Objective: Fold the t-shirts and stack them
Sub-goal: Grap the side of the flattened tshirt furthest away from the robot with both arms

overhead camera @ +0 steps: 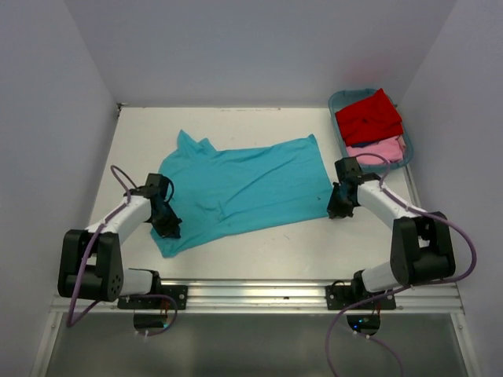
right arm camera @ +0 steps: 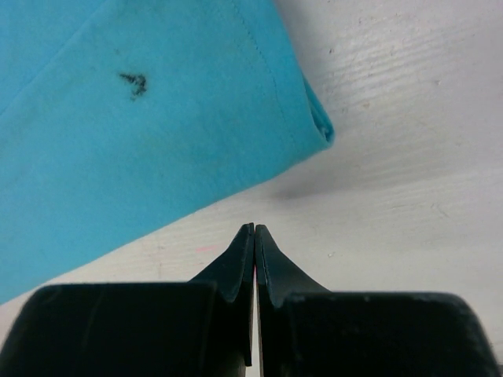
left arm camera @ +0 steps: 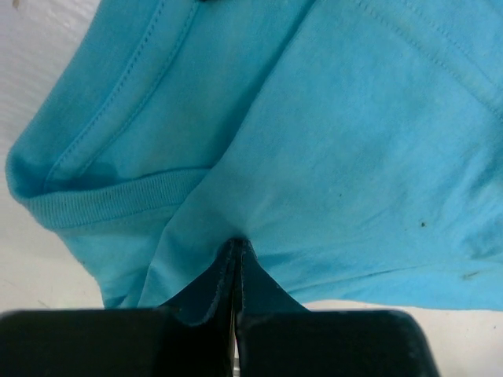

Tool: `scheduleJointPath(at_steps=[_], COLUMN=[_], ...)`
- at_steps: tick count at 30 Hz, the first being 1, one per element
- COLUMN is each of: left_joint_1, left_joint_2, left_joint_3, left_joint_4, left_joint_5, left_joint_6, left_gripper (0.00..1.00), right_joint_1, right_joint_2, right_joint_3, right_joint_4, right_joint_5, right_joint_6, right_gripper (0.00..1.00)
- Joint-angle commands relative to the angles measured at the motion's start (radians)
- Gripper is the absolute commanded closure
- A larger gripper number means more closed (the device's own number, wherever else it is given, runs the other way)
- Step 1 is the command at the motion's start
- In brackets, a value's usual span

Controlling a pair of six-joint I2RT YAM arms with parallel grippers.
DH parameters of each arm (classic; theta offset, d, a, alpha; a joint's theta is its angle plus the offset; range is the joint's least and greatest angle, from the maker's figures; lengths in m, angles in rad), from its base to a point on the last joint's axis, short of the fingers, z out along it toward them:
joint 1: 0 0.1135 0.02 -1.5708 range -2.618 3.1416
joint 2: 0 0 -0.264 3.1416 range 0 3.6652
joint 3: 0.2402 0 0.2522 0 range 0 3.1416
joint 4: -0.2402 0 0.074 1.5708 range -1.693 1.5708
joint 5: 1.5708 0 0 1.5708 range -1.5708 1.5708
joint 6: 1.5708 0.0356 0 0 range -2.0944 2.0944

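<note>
The turquoise t-shirt (overhead camera: 244, 188) lies spread across the middle of the table, collar end to the left. My left gripper (overhead camera: 167, 228) sits at its near-left part and is shut, pinching a pucker of the cloth (left arm camera: 236, 196) next to the ribbed collar (left arm camera: 110, 200). My right gripper (overhead camera: 339, 210) rests shut and empty on the bare table, just off the shirt's near-right hem corner (right arm camera: 318, 126). The red t-shirt (overhead camera: 368, 116) and the pale pink t-shirt (overhead camera: 385, 149) lie in the tub at the back right.
The teal plastic tub (overhead camera: 338, 98) stands at the table's back right corner, close behind the right arm. White walls enclose the table on three sides. A metal rail (overhead camera: 251, 294) runs along the near edge.
</note>
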Motion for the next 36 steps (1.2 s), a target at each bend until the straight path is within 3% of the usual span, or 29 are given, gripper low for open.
scheduleJointPath(at_steps=[1, 7, 9, 10, 11, 13, 14, 16, 18, 24, 36], left_joint_1=[0.005, 0.005, 0.005, 0.007, 0.007, 0.008, 0.008, 0.013, 0.023, 0.047, 0.152], left_joint_2=[-0.079, -0.209, -0.225, -0.225, -0.213, -0.150, -0.119, -0.008, 0.129, 0.511, 0.829], left_joint_3=[0.000, 0.167, 0.242, 0.265, 0.305, 0.341, 0.373, 0.416, 0.492, 0.822, 1.203], left_joint_4=[-0.056, -0.061, -0.018, 0.024, 0.052, 0.139, 0.173, 0.250, 0.292, 0.309, 0.388], left_joint_5=[0.031, 0.097, 0.070, 0.039, 0.025, -0.014, -0.022, -0.053, -0.061, -0.061, 0.048], left_joint_6=[0.002, 0.052, 0.083, 0.095, 0.111, 0.118, 0.123, 0.123, 0.146, 0.279, 0.364], left_gripper=[1.00, 1.00, 0.95, 0.88, 0.69, 0.49, 0.37, 0.29, 0.27, 0.28, 0.32], right_joint_1=[0.017, 0.045, 0.046, 0.046, 0.046, 0.046, 0.045, 0.046, 0.046, 0.048, 0.048], right_joint_2=[-0.079, -0.180, -0.190, -0.182, -0.145, -0.092, -0.053, 0.056, 0.150, 0.258, 0.134], right_joint_3=[-0.012, 0.081, 0.126, 0.175, 0.204, 0.313, 0.353, 0.478, 0.549, 0.668, 0.504], right_joint_4=[-0.053, -0.128, -0.123, -0.114, -0.105, -0.099, -0.102, -0.111, -0.116, -0.091, -0.057], right_joint_5=[-0.030, -0.058, -0.059, -0.050, -0.044, -0.021, -0.013, -0.003, -0.010, -0.094, -0.113], right_joint_6=[0.012, 0.018, 0.000, -0.008, -0.026, -0.051, -0.063, -0.074, -0.075, -0.074, -0.130], right_gripper=[1.00, 1.00, 1.00, 0.94, 0.84, 0.55, 0.50, 0.40, 0.35, 0.36, 0.39])
